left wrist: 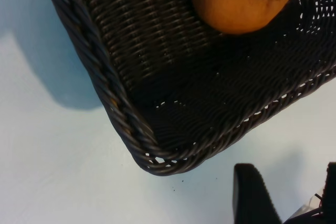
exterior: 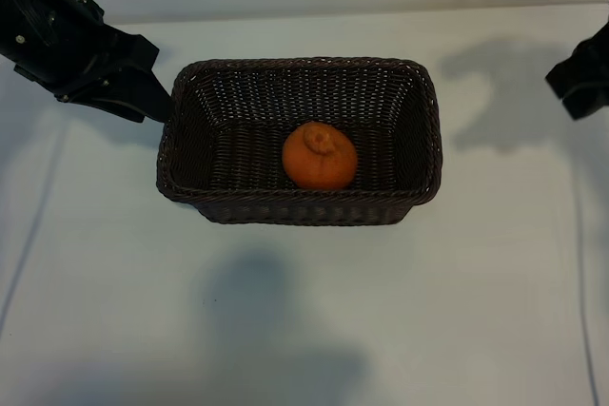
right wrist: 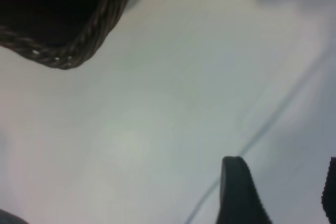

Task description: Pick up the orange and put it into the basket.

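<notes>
- The orange (exterior: 320,155) sits on the floor of the basket (exterior: 181,145), stem knob up, close to the long wall on the side away from both arms; judged from how things lie, the task looks done and only the retreat is left.
- What could go wrong: the left pincer (left wrist: 286,195) hangs just beside the basket's short end. A careless swing of that arm toward the wicker could clip the braided rim and shove or tip the basket — the fruit is round and would roll along the floor, though the high walls should keep it in.
- A second risk, smaller: the right pincer (right wrist: 278,192) is well apart from the basket, over bare bench (exterior: 304,311), so only a move back toward the rim would bring it into contact. Nothing lies between it and the basket to catch.
- A thin shadow (right wrist: 273,121) runs across the bench close by the right pincer; a low sweep could not drag it.
- Left pincer: jaws stand about half apart, holding nothing and touching nothing; past its tips lies the basket's rounded corner, with the orange farther off inside.
- Right pincer: jaws likewise stand apart with only bench showing between them — it holds nothing; a corner of the basket lies well away from its tips.
</notes>
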`<state>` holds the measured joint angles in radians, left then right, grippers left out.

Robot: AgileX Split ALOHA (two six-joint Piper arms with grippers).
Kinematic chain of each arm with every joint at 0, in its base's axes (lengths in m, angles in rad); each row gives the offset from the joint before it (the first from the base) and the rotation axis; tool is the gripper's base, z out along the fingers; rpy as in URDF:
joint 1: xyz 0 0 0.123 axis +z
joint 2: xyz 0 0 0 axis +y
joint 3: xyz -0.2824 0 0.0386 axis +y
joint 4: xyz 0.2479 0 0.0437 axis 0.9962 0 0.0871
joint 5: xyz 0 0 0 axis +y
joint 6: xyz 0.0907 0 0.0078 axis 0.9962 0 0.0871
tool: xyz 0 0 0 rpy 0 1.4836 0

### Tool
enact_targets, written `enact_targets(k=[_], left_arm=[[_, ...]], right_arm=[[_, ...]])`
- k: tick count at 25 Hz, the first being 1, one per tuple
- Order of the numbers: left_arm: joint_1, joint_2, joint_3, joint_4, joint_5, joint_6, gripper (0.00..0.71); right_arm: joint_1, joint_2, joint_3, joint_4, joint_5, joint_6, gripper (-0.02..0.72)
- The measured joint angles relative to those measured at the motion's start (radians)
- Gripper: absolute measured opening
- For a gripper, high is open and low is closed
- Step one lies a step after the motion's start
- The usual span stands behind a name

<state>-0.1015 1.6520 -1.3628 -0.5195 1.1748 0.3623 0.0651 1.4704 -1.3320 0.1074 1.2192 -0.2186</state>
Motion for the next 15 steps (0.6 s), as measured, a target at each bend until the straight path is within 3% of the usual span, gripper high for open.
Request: enact_targets(k=[15], left_arm=[[0.0,0.0,0.0,0.0,0.0,-0.002,0.38]], right_arm=[[0.0,-0.032,-0.013,0.07,-0.006,0.008,0.396]])
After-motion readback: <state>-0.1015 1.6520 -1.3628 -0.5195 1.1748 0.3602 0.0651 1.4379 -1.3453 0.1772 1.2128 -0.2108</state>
